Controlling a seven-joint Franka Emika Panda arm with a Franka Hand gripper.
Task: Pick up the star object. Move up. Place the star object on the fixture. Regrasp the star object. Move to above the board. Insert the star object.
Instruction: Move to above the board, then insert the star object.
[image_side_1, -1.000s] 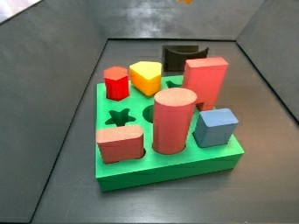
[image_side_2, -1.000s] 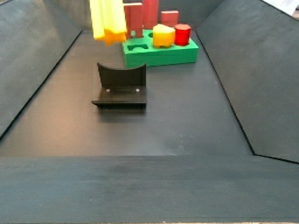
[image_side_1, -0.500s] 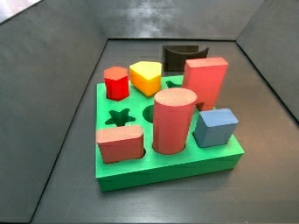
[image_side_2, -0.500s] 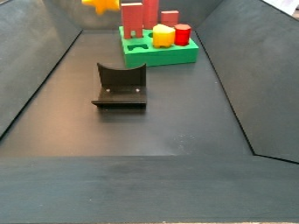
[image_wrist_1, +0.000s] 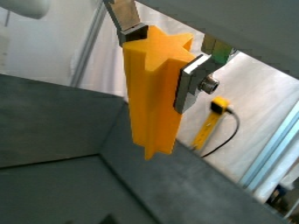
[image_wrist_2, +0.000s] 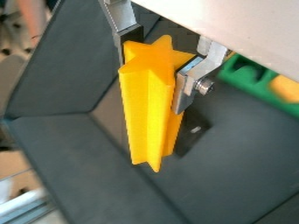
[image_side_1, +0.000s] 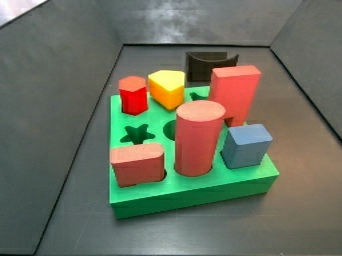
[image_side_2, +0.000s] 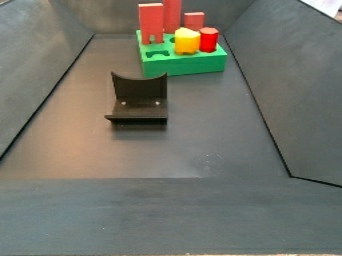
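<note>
The star object (image_wrist_1: 152, 96) (image_wrist_2: 149, 105) is a long orange-yellow prism hanging lengthwise between the silver fingers. My gripper (image_wrist_1: 163, 57) (image_wrist_2: 155, 63) is shut on its upper end in both wrist views. Neither the gripper nor the star object shows in the side views. The black fixture (image_side_2: 136, 98) (image_side_1: 207, 63) stands on the dark floor, apart from the green board (image_side_1: 201, 195) (image_side_2: 187, 65). The board's star-shaped hole (image_side_1: 136, 133) has nothing in it. A corner of the board (image_wrist_2: 251, 74) shows in a wrist view, far below the held piece.
Pegs stand in the board: a red hexagon (image_side_1: 132, 94), a yellow rounded triangle (image_side_1: 166, 87), a tall red block (image_side_1: 237, 92), a red cylinder (image_side_1: 198, 137), a blue cube (image_side_1: 247, 144) and a low red block (image_side_1: 138, 164). Sloping dark walls (image_side_2: 40, 90) enclose the floor.
The star object has risen out of the top of a side view, where it showed above the board's far side a second ago. The board, pegs and fixture have not moved.
</note>
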